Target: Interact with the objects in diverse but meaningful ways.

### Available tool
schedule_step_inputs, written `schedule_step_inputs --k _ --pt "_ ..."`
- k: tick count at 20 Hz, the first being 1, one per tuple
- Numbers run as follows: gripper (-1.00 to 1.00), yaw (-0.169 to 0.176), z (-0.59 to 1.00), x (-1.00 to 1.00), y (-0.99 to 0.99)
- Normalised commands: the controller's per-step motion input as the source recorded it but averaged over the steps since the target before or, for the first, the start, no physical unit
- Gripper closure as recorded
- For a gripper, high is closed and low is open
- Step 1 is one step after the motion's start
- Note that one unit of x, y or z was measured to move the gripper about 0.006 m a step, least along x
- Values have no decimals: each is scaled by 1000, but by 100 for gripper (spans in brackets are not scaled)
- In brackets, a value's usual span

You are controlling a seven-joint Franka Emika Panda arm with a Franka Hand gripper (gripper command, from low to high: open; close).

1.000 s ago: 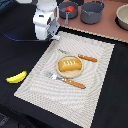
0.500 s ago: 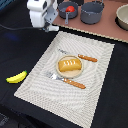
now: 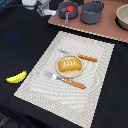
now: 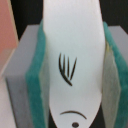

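Observation:
A golden-orange scored bread loaf [image 3: 69, 65] lies on a round tan plate [image 3: 70, 74] in the middle of the striped placemat [image 3: 95, 95]. A yellow banana [image 3: 16, 77] lies on the black table at the exterior view's left. A red tomato [image 3: 71, 8] sits in a grey pot [image 3: 67, 12] at the back. My gripper [image 3: 46, 9] is at the exterior view's far left top edge, mostly cut off. In the wrist view my gripper [image 4: 72, 75] is shut on a small white elongated piece [image 4: 72, 45] with black markings, held between the teal pads [image 4: 36, 80].
A wooden-handled fork [image 3: 66, 80] and knife [image 3: 82, 57] flank the plate. A second grey pot [image 3: 92, 12] and a pale bowl [image 3: 123, 16] stand on a brown board [image 3: 100, 29] at the back.
My gripper has moved from above the placemat's far corner toward the back and the exterior view's left, up near the frame's top edge. The bread, banana and cutlery have not moved.

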Motion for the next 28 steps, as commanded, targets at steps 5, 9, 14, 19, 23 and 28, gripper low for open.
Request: schedule_step_inputs --k 5,9,14,19,23,28 --pt "100 -3 165 325 298" --pt "100 -6 206 421 244" --pt "100 -16 186 434 83" --pt "100 -1 123 474 434" --pt "100 0 46 569 634" --pt "100 0 25 463 771"
